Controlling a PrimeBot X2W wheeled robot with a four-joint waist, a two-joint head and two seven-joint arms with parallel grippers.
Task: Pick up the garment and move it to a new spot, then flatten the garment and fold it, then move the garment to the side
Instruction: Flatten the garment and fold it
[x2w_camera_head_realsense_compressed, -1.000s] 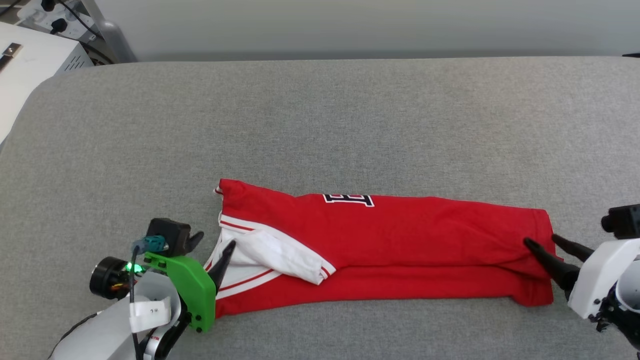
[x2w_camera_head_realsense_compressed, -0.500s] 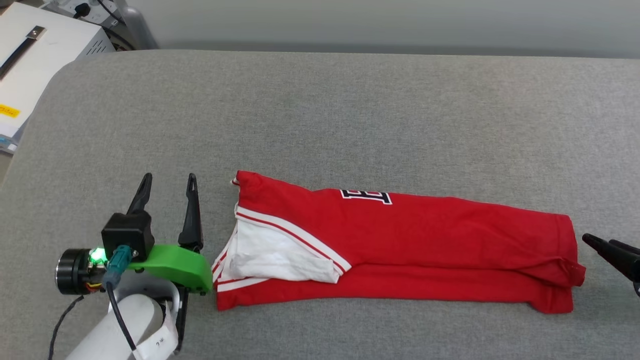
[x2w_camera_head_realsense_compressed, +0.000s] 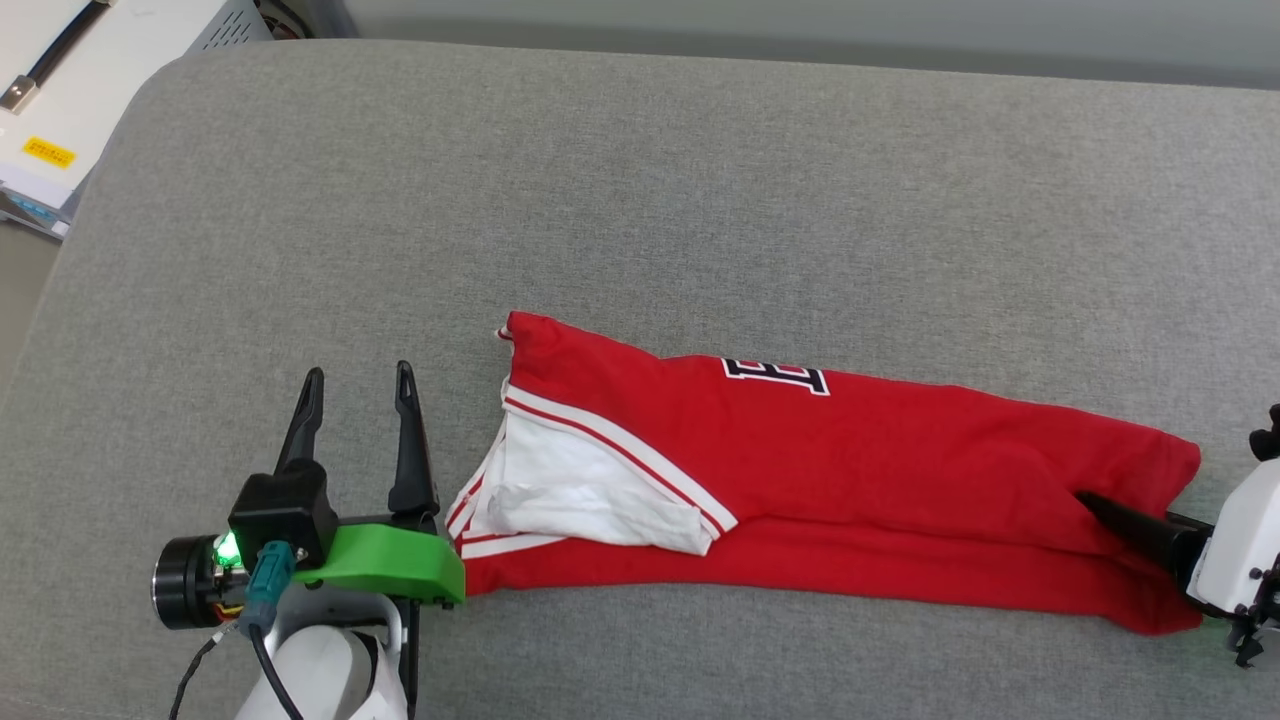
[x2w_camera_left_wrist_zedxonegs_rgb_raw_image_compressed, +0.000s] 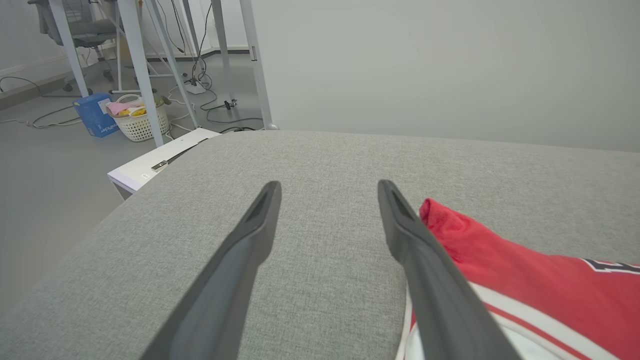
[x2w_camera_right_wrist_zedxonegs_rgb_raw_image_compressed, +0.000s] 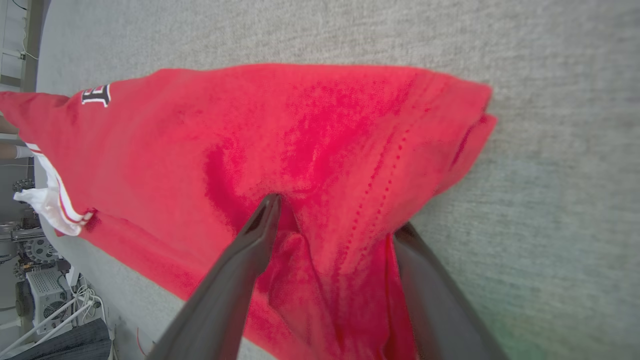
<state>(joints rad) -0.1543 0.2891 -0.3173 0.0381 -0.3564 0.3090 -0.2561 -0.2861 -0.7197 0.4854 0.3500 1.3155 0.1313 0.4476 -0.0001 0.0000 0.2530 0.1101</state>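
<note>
Left gripper (x2w_camera_head_realsense_compressed: 359, 370) rests at the lower left of the head view with its two dark fingers spread and nothing between them, just beside the sleeve end of the shirt (x2w_camera_head_realsense_compressed: 850, 470) but not touching it. That red shirt lies folded into a long strip across the near part of the grey cushion (x2w_camera_head_realsense_compressed: 640, 180), with its white sleeve on top at the left and part of a printed letter along the far edge. At its other end, the fingers of the right gripper (x2w_camera_head_realsense_compressed: 1110, 515) are on either side of the hem. From the left wrist, the left gripper (x2w_camera_left_wrist_zedxonegs_rgb_raw_image_compressed: 328, 184) stands wide over bare cushion (x2w_camera_left_wrist_zedxonegs_rgb_raw_image_compressed: 325, 150), and the shirt (x2w_camera_left_wrist_zedxonegs_rgb_raw_image_compressed: 525, 270) lies just to the right of it. From the right wrist, the right gripper (x2w_camera_right_wrist_zedxonegs_rgb_raw_image_compressed: 340, 212) is spread, with a ridge of the shirt (x2w_camera_right_wrist_zedxonegs_rgb_raw_image_compressed: 300, 125) bunched between its fingers; whether they squeeze it I cannot tell.
</note>
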